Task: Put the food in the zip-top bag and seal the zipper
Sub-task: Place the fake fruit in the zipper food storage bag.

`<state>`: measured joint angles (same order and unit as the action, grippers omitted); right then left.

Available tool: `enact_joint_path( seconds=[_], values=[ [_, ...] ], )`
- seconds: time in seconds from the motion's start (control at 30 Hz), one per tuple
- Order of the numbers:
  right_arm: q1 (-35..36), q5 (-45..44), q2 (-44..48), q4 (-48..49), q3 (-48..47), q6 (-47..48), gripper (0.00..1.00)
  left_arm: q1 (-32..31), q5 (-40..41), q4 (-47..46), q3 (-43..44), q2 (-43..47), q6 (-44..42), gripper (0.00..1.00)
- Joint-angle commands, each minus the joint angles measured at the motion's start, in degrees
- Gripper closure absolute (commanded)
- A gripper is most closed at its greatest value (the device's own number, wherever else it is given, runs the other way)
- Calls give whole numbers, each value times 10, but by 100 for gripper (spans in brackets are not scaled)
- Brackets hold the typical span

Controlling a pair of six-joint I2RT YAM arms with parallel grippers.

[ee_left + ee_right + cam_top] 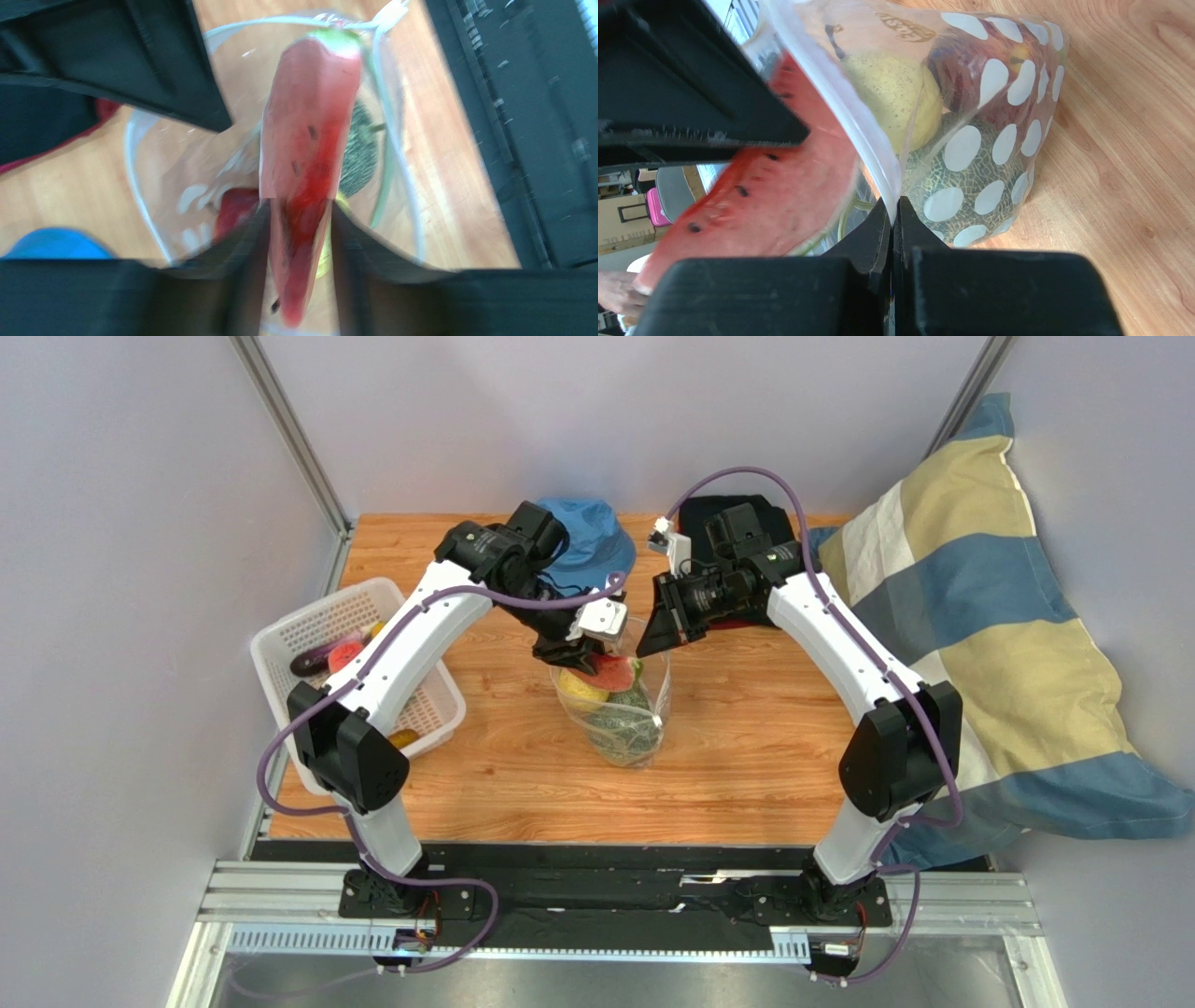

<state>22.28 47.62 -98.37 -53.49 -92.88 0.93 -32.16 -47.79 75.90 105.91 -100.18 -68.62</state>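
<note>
The left end effector [298, 227] clamps the watermelon slice [309, 119] over the open zip-top bag [990, 140], whose rim the right end effector [894, 217] pinches closed.

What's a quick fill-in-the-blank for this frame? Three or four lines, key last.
The left gripper is shut on a slice of ____.
The right gripper is shut on the ____'s rim.
The bag is printed with white ____.
In the top view, the basket is to the ____ of the bag.
Missing: watermelon; bag; dots; left.
</note>
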Motion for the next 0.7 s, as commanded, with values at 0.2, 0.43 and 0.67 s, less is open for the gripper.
enact_joint_path(
  seconds=[0.2, 0.43, 0.67],
  values=[
    [-3, 27, 5, 0, -39, 16, 100, -7, 60, 171, 116, -20, -84, 8],
    [-3, 38, 0, -4, -39, 21, 100, -22, 67, 163, 53, 25, -144, 16],
    [-3, 45, -9, -13, -48, 22, 100, -59, 96, 172, 83, -17, -151, 37]
  ],
)
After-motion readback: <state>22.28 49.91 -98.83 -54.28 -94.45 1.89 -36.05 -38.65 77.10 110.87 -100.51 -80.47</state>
